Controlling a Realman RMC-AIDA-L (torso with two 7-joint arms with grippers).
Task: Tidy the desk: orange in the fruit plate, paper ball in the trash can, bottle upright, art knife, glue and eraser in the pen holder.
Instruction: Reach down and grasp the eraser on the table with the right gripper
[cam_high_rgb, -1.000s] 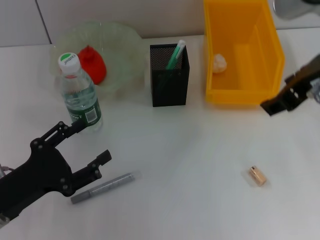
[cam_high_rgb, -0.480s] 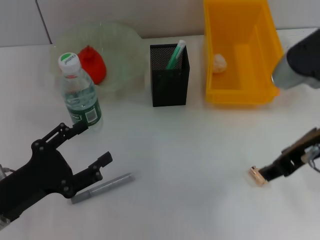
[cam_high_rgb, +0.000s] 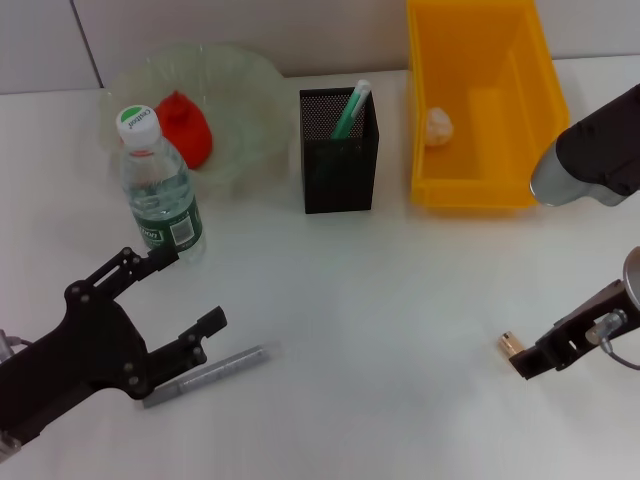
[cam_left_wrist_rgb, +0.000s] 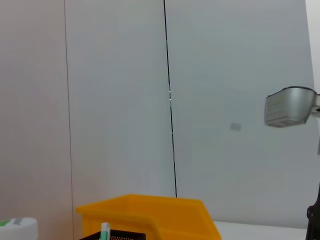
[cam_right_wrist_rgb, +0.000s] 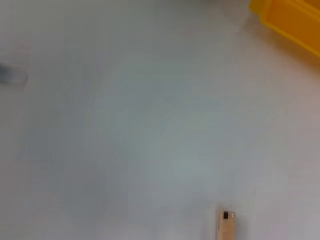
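Overhead, the black mesh pen holder (cam_high_rgb: 340, 150) stands mid-desk (cam_high_rgb: 400, 300) and serves as the anchor. To its left the water bottle (cam_high_rgb: 158, 190) stands upright, just in front of the pale green fruit plate (cam_high_rgb: 240, 110), which holds the orange (cam_high_rgb: 185, 128). To the holder's right is the yellow trash can (cam_high_rgb: 480, 110) with the paper ball (cam_high_rgb: 439, 125) inside. A green-capped stick (cam_high_rgb: 351, 108) leans in the holder. Forward and left of the holder, the left end effector (cam_high_rgb: 170, 295) hovers with its fingers spread apart, holding nothing, just beside the grey art knife (cam_high_rgb: 205, 375) lying flat. Forward and right of the holder, the right end effector (cam_high_rgb: 530, 362) sits right beside the small tan eraser (cam_high_rgb: 511, 344); whether its fingers are open I cannot tell.

From the left wrist, the trash can (cam_left_wrist_rgb: 150, 215) and the holder's rim appear before a plain wall.

From the right wrist, the eraser (cam_right_wrist_rgb: 226, 225) lies on bare desk, the trash can (cam_right_wrist_rgb: 290, 20) well apart.
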